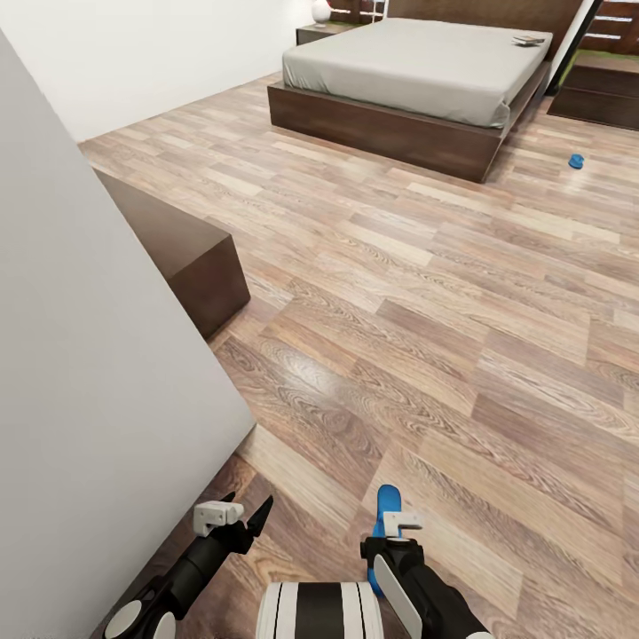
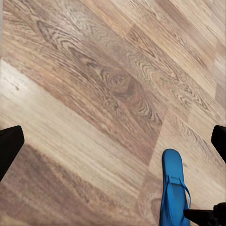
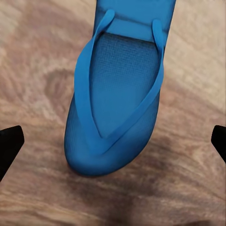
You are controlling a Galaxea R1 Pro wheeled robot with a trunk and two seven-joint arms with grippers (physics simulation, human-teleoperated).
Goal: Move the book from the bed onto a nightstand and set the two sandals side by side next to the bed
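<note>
The floor (image 1: 426, 293) of wood planks spread wide before me, and a white wall (image 1: 80, 373) stood close on my left with a dark dresser (image 1: 191, 257) at its far edge. Far ahead stood the bed (image 1: 417, 71), its grey mattress bare except for the book (image 1: 529, 40), which lay flat near the far right corner. A nightstand (image 1: 319, 34) stood beyond the bed's left side, touching or just beside it; I could not tell which.

Both my arms hung low in front of my trunk, forearms reaching forward and down. My left gripper (image 1: 238, 515) pointed at bare planks near the wall; in its wrist view the dark fingertips (image 2: 9, 148) sat wide apart at the two edges, so those jaws were open and held nothing. My right gripper (image 1: 401, 525) hovered directly over one sandal (image 1: 386, 508), which lay flat on the floor, strap side up. In the right wrist view that sandal (image 3: 117, 103) lay between my spread fingertips (image 3: 9, 148), clear of both, so those jaws were open too.

The other sandal (image 1: 576, 161) lay well apart, a small blue spot on the floor near the bed's right foot corner.
</note>
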